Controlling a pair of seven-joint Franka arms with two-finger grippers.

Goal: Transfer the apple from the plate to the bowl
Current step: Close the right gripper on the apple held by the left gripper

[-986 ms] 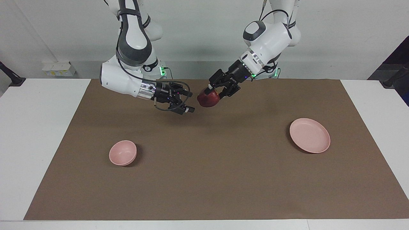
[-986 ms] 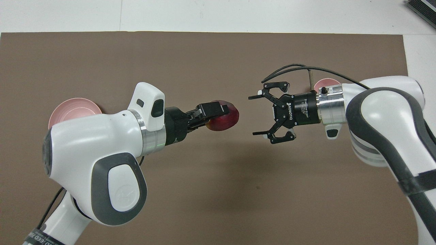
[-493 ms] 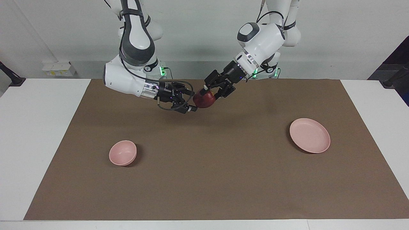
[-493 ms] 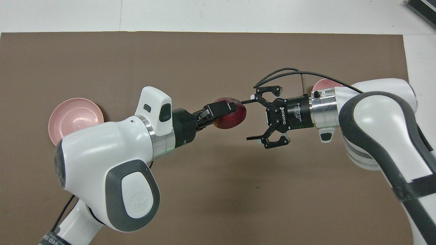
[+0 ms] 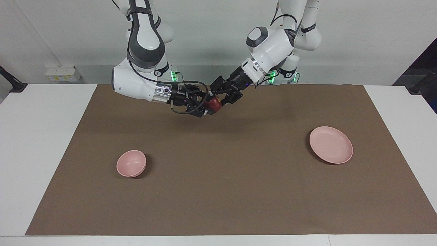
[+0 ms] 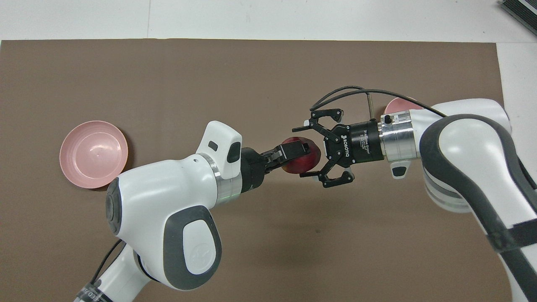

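Above the brown mat (image 5: 239,191), you see the left gripper (image 5: 218,99) clamping the apple (image 5: 214,104); the right gripper (image 5: 201,106) brackets it with jaws spread.

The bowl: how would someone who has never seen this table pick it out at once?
On the brown mat there are two pale pink dishes, one toward each end of the table. The bowl is the one at the right arm's end. It is smaller and deeper than the wide, flat plate, and empty.
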